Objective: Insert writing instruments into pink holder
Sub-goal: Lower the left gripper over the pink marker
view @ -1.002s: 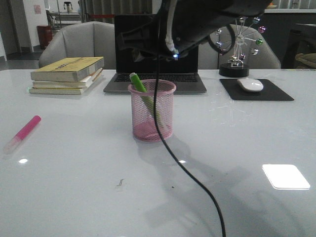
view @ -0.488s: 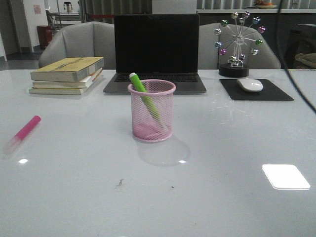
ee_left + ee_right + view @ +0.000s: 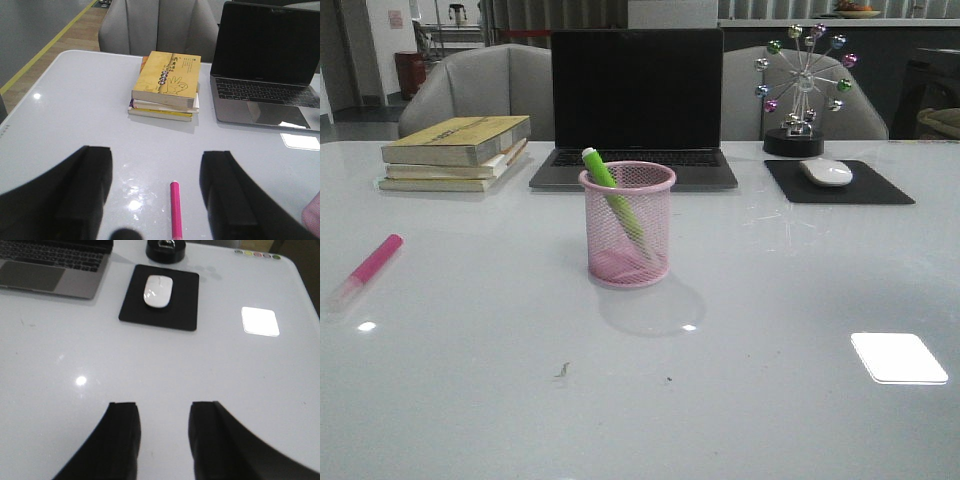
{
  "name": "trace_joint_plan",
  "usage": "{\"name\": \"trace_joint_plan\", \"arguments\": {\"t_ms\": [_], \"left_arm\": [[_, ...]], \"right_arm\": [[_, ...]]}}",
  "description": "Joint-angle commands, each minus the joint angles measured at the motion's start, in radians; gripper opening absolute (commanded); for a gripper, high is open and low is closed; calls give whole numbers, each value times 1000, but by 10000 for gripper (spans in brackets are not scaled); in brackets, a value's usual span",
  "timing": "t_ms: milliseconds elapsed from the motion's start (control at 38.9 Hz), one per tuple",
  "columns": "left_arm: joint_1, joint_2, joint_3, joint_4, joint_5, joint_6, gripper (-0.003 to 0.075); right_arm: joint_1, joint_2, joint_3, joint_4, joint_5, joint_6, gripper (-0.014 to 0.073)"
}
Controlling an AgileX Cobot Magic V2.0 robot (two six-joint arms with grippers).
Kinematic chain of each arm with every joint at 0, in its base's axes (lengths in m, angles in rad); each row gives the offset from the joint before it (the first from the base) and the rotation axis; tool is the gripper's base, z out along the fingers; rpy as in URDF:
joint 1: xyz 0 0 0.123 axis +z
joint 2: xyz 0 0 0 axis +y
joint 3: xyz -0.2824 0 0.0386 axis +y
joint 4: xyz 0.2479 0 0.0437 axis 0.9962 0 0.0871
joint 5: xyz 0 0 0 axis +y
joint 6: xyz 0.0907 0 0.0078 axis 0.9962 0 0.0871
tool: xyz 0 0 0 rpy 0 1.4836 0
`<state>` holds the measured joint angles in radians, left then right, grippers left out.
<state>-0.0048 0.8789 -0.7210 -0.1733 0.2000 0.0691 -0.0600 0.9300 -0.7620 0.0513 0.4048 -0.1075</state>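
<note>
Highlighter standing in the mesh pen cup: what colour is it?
Bright green highlighter, clearest in the front view.

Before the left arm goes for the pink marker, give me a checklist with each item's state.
1. Pink marker lying free on the table: ok.
2. Left gripper jaws open, marker between them in the left wrist view: ok.
3. Pink holder upright: ok.
4. Room in the holder beside the green marker: ok.
5. Right gripper open and away from the holder: ok.
6. Cap seated on the pink marker: cannot tell.
</note>
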Motion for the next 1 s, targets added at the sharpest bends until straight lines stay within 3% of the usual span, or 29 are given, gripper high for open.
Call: {"name": "trace_joint_plan", "arguments": {"t_ms": [0,411,745,976], "left_arm": [[1,-7,-39,-10,-90,-4,456],[1,85,-107,-10,-36,-3,456],[-49,457,-455,2,154,-3,456],[-56,736,-721,2,372,-3,456]], "right_arm": [[-17,-65,25,-6,-32,-9,373],[-17,-98,78,3,-29,-8,373],[-17,-98,78,3,-11,-8,373],[-17,-98,78,3,-1,-8,373]]}}
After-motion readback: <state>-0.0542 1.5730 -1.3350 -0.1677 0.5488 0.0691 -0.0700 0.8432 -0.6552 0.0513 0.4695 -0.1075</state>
